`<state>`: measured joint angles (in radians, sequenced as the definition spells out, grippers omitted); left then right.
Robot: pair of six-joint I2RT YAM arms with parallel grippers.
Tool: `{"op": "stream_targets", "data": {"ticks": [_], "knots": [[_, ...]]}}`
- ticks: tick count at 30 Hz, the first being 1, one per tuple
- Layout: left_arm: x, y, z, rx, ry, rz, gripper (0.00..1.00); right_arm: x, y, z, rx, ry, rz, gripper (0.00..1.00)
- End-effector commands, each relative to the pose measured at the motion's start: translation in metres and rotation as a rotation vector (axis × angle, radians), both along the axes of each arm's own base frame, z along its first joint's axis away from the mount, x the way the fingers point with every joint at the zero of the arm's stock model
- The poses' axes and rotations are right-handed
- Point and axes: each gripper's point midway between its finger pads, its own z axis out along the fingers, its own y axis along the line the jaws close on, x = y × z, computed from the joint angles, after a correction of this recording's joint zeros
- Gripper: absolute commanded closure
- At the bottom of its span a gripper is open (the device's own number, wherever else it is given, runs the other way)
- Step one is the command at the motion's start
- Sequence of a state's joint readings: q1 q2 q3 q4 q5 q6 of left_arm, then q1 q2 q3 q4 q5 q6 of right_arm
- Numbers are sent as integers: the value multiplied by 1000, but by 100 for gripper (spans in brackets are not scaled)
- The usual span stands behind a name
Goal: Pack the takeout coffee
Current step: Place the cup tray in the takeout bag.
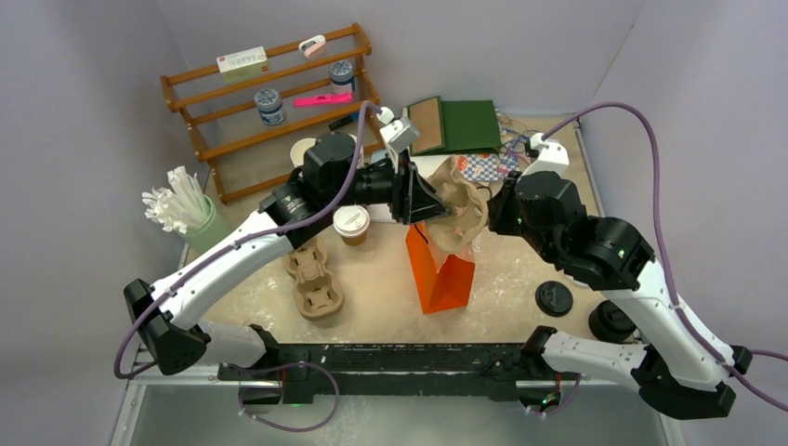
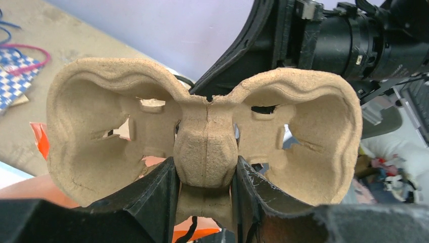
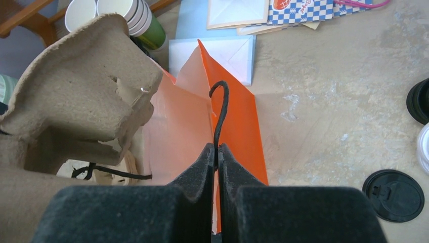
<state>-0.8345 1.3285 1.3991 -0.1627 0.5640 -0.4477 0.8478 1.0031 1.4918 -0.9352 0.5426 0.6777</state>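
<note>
One takeout coffee, a brown cup with a white lid, stands on the table left of the orange paper bag. My left gripper is shut on the centre ridge of a pulp cup carrier and holds it in the air over the bag's mouth; from above the carrier hides that mouth. My right gripper is shut on the bag's black cord handle at the right side of the orange bag, just right of the carrier.
A second pulp carrier lies left of the bag. A black lid and a stack of black lids sit at the right. A wooden shelf, a green cup of straws, paper bags and stacked white cups stand behind.
</note>
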Motion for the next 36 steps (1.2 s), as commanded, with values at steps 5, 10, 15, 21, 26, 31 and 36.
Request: {"op": "stream_targets", "data": {"ticks": [5, 10, 15, 21, 26, 31, 36], "knots": [[-5, 5, 20, -76, 218, -79, 61, 7, -15, -6, -52, -1, -100, 98], [-1, 1, 37, -165, 197, -111, 63, 8, -16, -9, -61, 8, -114, 98], [7, -8, 68, -235, 116, -134, 63, 8, -14, -10, -47, 6, -105, 98], [3, -11, 74, -321, 201, -170, 63, 8, -13, -9, -38, 2, -111, 98], [0, -6, 50, -321, 306, -137, 62, 8, -13, -9, -28, 0, -113, 98], [1, -3, 23, -279, 410, -93, 62, 10, -12, -8, -29, 0, -115, 98], [14, 6, -6, -203, 473, -31, 60, 10, -12, -7, -29, -1, -115, 98]]}}
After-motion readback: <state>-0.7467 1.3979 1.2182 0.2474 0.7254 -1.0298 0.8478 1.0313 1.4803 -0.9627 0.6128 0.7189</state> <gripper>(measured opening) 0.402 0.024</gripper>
